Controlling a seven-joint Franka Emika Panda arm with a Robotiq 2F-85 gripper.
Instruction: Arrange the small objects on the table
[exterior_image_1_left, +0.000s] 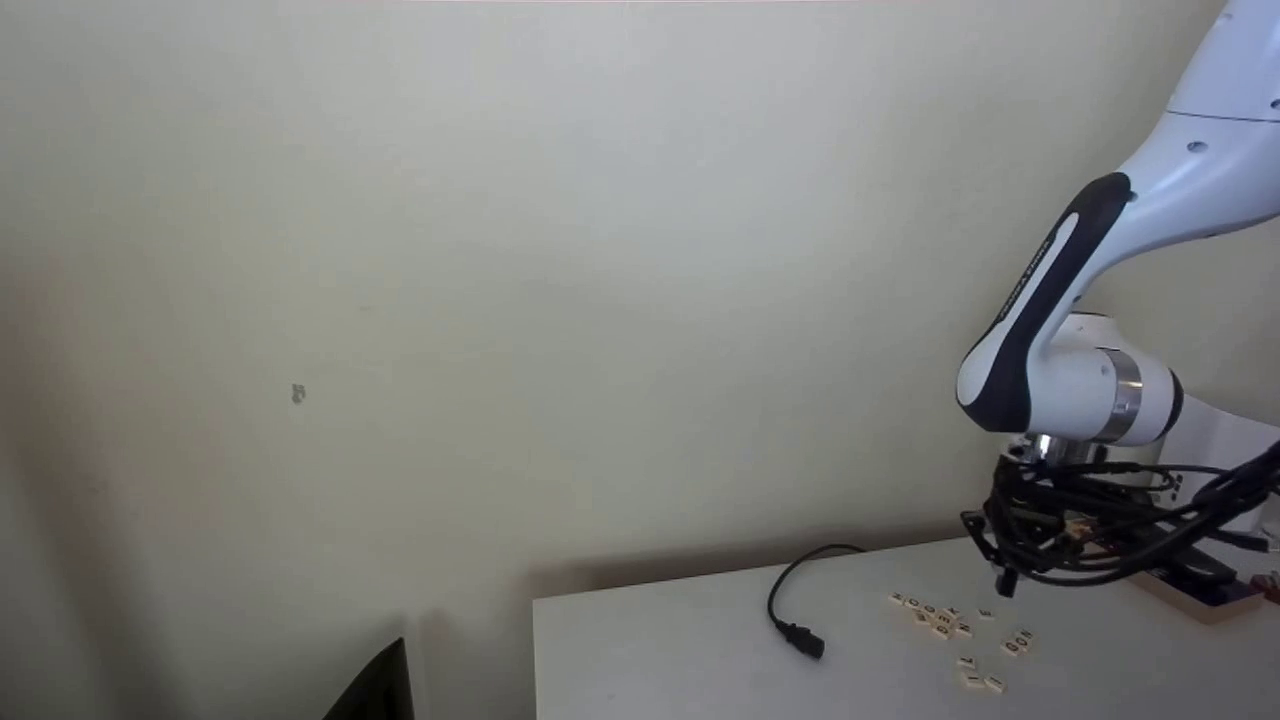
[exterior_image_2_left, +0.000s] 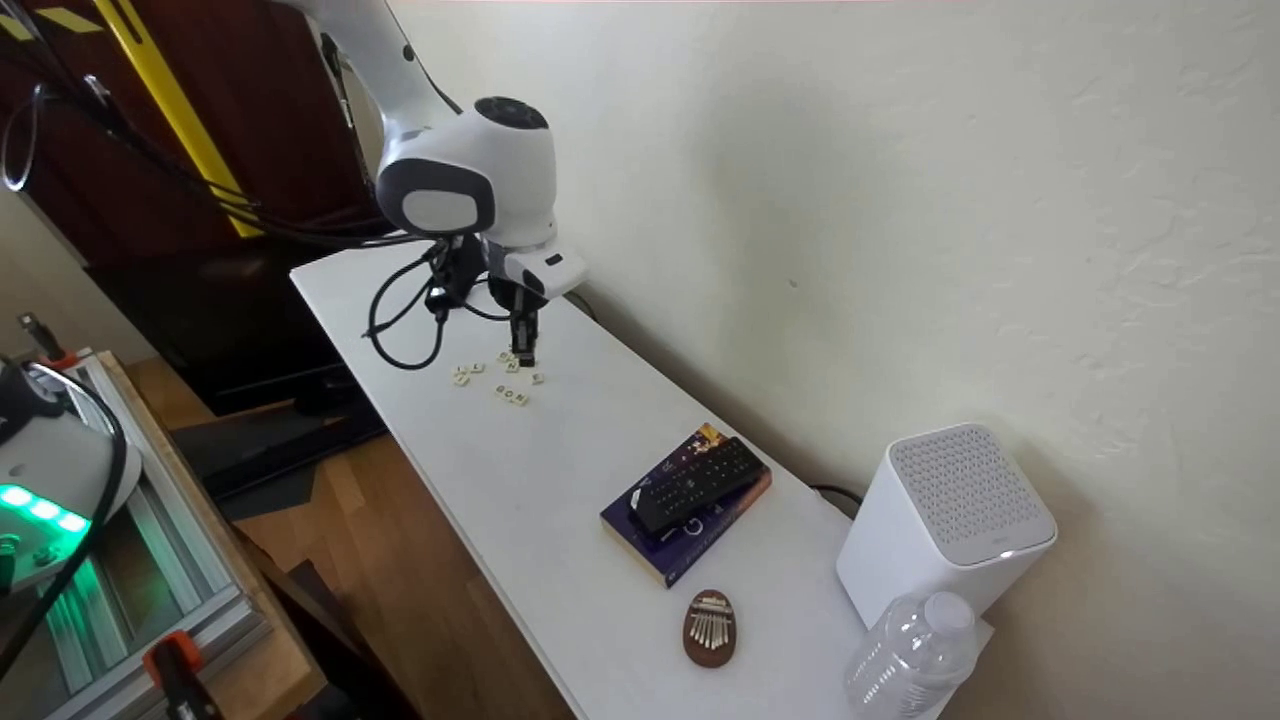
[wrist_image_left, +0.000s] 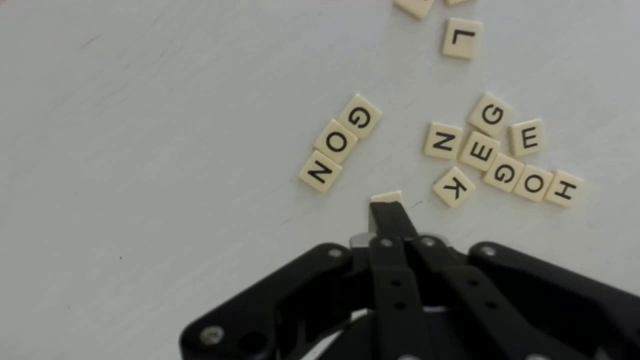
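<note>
Several letter tiles (wrist_image_left: 443, 141), white table (exterior_image_2_left: 560, 480), claw (wrist_image_left: 392, 214) above, jaws together

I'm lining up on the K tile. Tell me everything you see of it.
The K tile is a thin cream square with a single black K on its face; whether it is plastic or wood I cannot tell. It lies flat, face up, on the table, turned corner-up like a diamond in the wrist view. There, an N tile lies just above it and a G tile to its right, both with gaps. The shut gripper, below left of it, does not touch it.
</note>
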